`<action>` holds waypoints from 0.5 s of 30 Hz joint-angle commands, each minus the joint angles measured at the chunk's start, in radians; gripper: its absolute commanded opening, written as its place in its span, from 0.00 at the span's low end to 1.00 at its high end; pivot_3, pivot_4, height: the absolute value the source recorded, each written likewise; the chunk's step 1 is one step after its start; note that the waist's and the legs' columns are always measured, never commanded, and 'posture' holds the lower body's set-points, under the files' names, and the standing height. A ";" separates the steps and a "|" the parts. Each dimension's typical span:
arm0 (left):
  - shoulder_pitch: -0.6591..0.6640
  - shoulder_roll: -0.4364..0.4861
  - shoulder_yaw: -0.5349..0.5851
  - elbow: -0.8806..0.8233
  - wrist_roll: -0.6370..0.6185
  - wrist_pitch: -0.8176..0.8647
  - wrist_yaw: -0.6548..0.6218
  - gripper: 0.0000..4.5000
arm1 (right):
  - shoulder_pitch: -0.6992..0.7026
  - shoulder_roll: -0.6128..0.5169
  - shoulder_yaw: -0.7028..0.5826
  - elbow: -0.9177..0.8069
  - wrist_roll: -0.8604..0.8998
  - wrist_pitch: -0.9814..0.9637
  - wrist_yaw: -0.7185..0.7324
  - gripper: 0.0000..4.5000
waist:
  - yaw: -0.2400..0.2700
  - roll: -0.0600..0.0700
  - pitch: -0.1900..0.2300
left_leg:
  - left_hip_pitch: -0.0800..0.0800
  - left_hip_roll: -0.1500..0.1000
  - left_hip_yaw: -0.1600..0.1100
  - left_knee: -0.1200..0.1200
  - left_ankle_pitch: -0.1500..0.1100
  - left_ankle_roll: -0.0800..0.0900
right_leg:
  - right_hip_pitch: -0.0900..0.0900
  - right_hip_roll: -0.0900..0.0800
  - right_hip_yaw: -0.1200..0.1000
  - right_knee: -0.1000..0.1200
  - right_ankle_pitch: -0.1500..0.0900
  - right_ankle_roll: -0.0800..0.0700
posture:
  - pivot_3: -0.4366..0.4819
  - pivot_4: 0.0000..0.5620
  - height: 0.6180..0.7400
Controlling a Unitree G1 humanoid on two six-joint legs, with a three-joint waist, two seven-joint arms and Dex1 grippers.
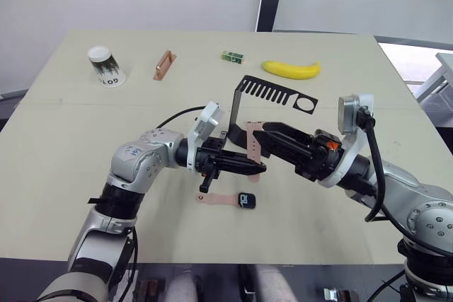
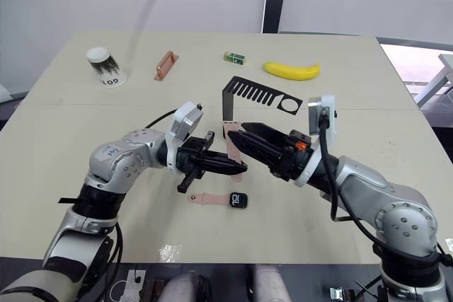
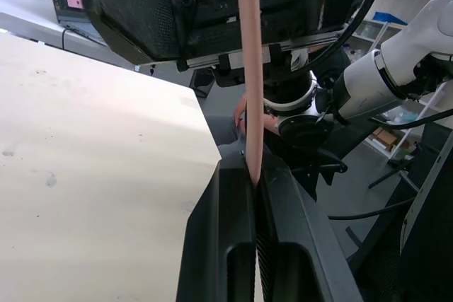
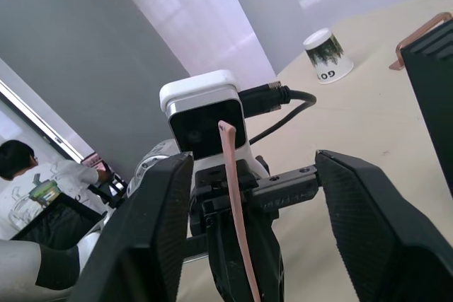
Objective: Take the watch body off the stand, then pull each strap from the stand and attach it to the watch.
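First strap (image 1: 216,199) already on watch body (image 1: 247,201), lying on counter (image 1: 64,146) in front of stand (image 1: 237,107). Left gripper (image 1: 249,167) jaws clamped on second strap (image 1: 253,143); right gripper (image 1: 258,138) jaws apart beside it. Next, judged: bring strap down to watch body's free edge.

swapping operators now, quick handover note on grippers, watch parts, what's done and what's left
Left gripper: shut on the second strap, held upright above the table.
Right gripper: open, fingers either side of that strap, not gripping.
Watch body: off the stand, lying on the table with the first strap at its side.
Done: body and both straps off the stand.
Left: attach the second strap; check the first strap's joint.
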 commanded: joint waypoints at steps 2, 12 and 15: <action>-0.018 0.001 0.015 -0.029 -0.015 0.000 0.001 0.00 | -0.006 -0.002 0.016 -0.043 -0.012 -0.017 0.006 0.71 | 0.000 0.000 0.000 | 0.000 0.000 0.000 0.000 0.000 0.000 | 0.000 0.000 0.000 0.000 0.000 0.000 | 0.48 0.27 1.00; -0.020 -0.003 0.015 -0.033 -0.015 -0.001 0.008 0.00 | -0.011 -0.004 0.029 -0.042 -0.009 -0.018 0.014 0.71 | 0.000 0.000 0.000 | 0.000 0.000 0.000 0.000 0.000 0.000 | 0.000 0.000 0.000 0.000 0.000 0.000 | 0.48 0.27 1.00; -0.022 -0.004 0.015 -0.032 -0.014 -0.002 0.010 0.00 | -0.014 -0.003 0.029 -0.041 -0.009 -0.019 0.015 0.71 | 0.000 0.000 0.000 | 0.000 0.000 0.000 0.000 0.000 0.000 | 0.000 0.000 0.000 0.000 0.000 0.000 | 0.48 0.27 1.00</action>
